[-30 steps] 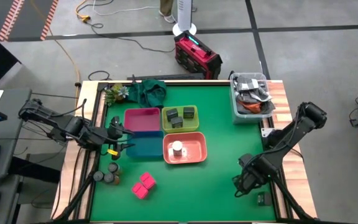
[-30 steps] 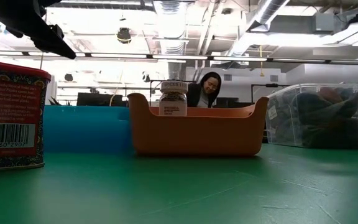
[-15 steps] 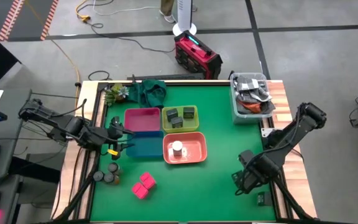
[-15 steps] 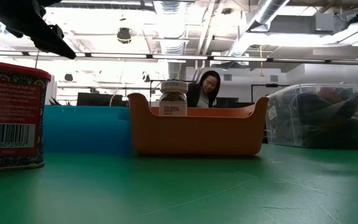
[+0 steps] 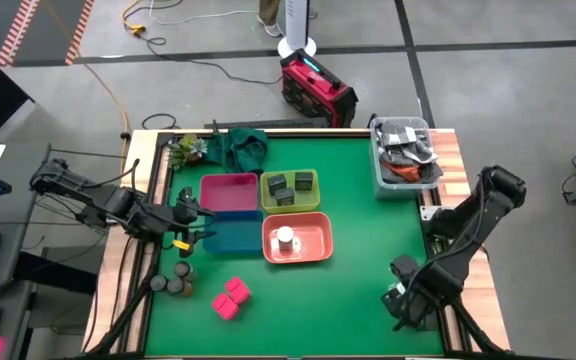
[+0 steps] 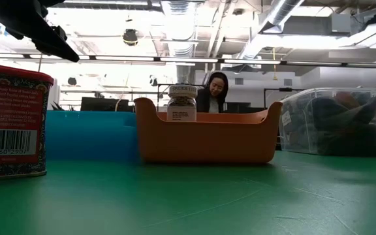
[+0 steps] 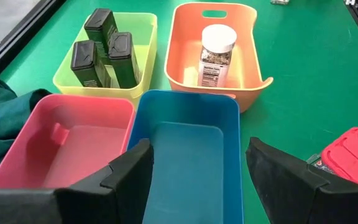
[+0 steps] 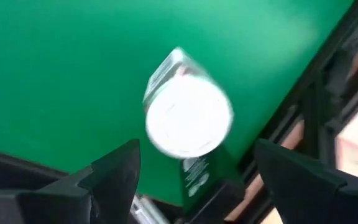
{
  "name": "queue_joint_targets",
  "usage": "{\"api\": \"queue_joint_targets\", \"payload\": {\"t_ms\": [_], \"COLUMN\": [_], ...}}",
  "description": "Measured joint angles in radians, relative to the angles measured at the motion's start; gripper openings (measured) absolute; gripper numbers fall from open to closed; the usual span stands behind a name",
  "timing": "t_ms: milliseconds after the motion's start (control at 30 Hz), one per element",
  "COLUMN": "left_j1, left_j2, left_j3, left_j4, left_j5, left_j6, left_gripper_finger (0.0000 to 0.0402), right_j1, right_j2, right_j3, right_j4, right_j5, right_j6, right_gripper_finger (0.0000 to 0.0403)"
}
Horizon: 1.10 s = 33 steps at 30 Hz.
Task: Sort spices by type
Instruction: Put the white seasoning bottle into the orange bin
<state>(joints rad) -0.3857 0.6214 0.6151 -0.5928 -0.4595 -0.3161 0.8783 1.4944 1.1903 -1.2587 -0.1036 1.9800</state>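
Sorting partly done: three dark grey square jars [image 7: 104,46] fill the yellow-green plastic bin [image 7: 143,62], one white-topped round jar [image 7: 216,55] the orange bin [image 7: 253,68].
Pink [image 7: 55,180] and blue [image 7: 229,155] bins sit empty; grey round jars [image 5: 174,280] and bright pink square packets [image 5: 230,298] remain on the green mat. The right gripper [image 8: 191,186], fingers apart, hovers over another white-topped jar [image 8: 188,121] near the table's edge; the left gripper [image 7: 194,180] hangs open above the blue bin.

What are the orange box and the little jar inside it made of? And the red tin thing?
The orange box looks like smooth moulded plastic: slightly glossy, rounded corners, a cut-out handle. The little jar seems clear glass or plastic, since dark spice shows through, with a white, probably plastic, cap. The red tin may be printed metal or card; I can't tell.
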Motion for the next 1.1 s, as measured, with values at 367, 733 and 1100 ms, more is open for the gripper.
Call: {"api": "queue_joint_targets", "payload": {"t_ms": [367, 733, 1100], "left_j1": [0.000, 0.000, 0.000], "left_j2": [0.000, 0.000, 0.000], "left_j3": [0.000, 0.000, 0.000], "left_j4": [0.007, 0.003, 0.001], "left_j5": [0.000, 0.000, 0.000], "left_j6": [0.000, 0.000, 0.000], "left_gripper_finger": [0.0245, 0.0245, 0.0245], "right_j1": [-0.007, -0.038, -0.044], "right_j2": [0.000, 0.000, -0.001], "right_j3": [-0.092, -0.214, -0.218], "right_j4": [0.091, 0.251, 0.251], "right_j5": [0.003, 0.004, 0.004], "right_j6": [-0.014, -0.076, -0.107], "right_gripper_finger": [0.0344, 0.0335, 0.0277]}}
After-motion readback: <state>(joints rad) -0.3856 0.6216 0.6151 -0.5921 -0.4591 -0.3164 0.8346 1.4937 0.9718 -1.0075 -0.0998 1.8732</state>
